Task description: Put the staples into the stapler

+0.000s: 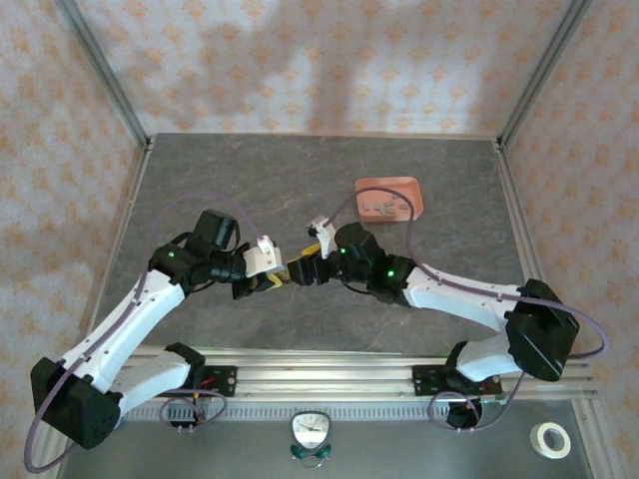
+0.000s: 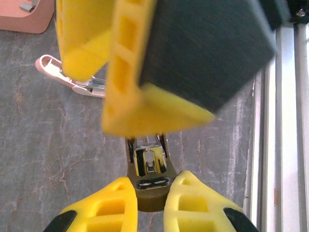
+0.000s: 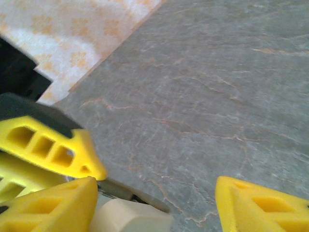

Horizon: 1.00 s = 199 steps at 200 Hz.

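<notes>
Two grippers meet at mid-table, with the stapler between them. My left gripper (image 2: pixel 153 180) is pressed together on the near end of the stapler (image 2: pixel 150 193), an olive-brown body whose open metal channel (image 2: pixel 151 162) faces up toward that wrist camera. My right gripper (image 3: pixel 157 180) hangs close above the channel, its fingers spread well apart and nothing pinched between them. A pale rounded piece (image 3: pixel 130 217) lies just beside one finger; I cannot tell what it is. The staples (image 1: pixel 379 207) I can be sure of are small grey strips lying in the pink tray (image 1: pixel 411 190), which stands on the table (image 1: pixel 250 170) well apart from the stapler, toward the far right. Bright metal shows in the channel, but I cannot tell whether it is a loaded strip or the stapler's own works. A pink-and-white part (image 2: pixel 72 81) lies on the table beyond the stapler; whether it is the hinged top I cannot say. I judge the step in hand to be the loading itself, with the stapler braced open. If the channel is empty, the next move calls for my right gripper to fetch one thin strip from the tray and lay it in line with the channel, while my left grip holds firm.
</notes>
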### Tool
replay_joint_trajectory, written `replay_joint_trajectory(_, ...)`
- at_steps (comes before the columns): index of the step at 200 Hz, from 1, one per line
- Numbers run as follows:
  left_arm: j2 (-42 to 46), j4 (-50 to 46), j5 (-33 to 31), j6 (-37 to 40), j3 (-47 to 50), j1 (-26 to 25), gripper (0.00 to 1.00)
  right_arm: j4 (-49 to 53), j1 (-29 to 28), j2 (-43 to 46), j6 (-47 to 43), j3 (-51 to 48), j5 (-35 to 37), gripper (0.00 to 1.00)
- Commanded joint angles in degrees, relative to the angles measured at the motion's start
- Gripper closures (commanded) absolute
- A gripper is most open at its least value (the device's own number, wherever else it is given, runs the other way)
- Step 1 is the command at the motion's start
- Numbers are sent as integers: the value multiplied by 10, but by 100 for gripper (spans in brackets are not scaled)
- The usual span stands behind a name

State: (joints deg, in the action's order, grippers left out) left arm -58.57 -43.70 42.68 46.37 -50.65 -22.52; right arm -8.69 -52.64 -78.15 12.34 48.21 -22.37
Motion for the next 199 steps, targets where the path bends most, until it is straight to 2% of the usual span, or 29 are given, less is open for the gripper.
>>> replay_joint_trajectory(1,4,-13,2,-3,-20,-5,100,12,33,22,44,-15,36,37)
replay_joint_trajectory(47,6,-3,6,-11,-18,-6,100,65,50,11,70,-33,63,39)
replay_joint_trajectory(73,3,4,1,-21,-18,-6,100,41,51,29,76,-42,36,37)
replay_joint_trajectory(86,1,4,-5,-22,-18,-6,100,30,51,44,67,-38,4,32)
replay_joint_trajectory(135,-9,9,-9,-29,-18,-9,100,59,5,59,52,8,-21,20)
replay_joint_trajectory(199,-9,14,-11,-31,-19,-12,100,100,-17,11,35,45,17,20)
